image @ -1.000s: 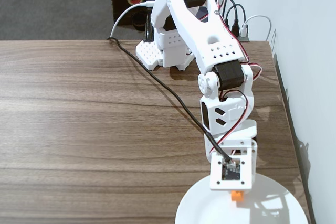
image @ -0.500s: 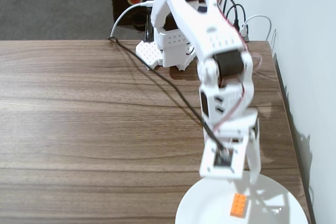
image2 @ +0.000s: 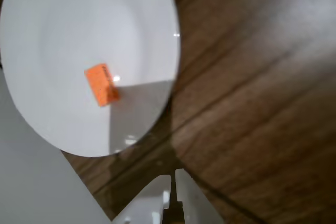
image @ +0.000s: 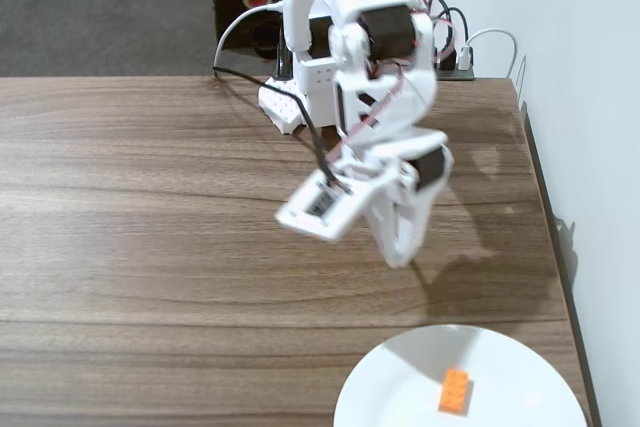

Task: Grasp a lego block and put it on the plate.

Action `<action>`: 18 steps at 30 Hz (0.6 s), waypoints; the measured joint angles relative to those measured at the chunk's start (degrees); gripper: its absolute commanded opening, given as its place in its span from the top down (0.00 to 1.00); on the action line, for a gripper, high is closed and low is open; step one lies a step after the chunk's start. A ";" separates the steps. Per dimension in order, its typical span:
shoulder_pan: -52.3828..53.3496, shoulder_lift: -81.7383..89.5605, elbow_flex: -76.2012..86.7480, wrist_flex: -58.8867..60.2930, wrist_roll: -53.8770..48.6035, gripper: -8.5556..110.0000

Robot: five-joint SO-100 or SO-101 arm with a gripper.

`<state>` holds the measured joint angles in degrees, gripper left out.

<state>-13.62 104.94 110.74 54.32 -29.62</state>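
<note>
Out on the left of the fixed view there is just the wide brown wood-grain tabletop (image: pixel 150 207), long bands of grain running across it. Moving toward the middle, a black cable (image: pixel 300 112) loops over the far edge and down to a small white camera module (image: pixel 322 205) hanging off the wrist. Right beside it stands the white plastic robot arm (image: pixel 370 47), folded over from its base at the back of the table, a bit blurred, with its white two-finger gripper (image: pixel 400 252) pointing down above bare wood, well apart from the dish. Further right and nearer me, the big round glossy white plate (image: pixel 400 377) sits at the bottom edge of the view, and the small orange studded plastic lego block (image: pixel 455 391) lies flat on it, near its middle, with nothing touching it. Over in the wrist view the same plate (image2: pixel 63 19) fills the upper left, the lego block (image2: pixel 101 84) resting on it at a slant beside a small bright glint. To its right the tabletop (image2: pixel 262 87) streaks away diagonally. At the bottom the gripper (image2: pixel 173 182) pokes in, its two white fingertips (image2: pixel 186 190) drawn almost together with only a thin dark slit between them, and nothing held.
</note>
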 measured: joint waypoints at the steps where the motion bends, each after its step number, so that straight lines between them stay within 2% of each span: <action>1: 0.79 1.85 1.93 -0.18 1.49 0.92; 12: 6.94 20.74 23.29 -0.97 19.42 0.92; 18: 9.05 30.32 31.90 0.44 26.02 0.92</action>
<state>-4.57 135.26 142.65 54.76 -3.60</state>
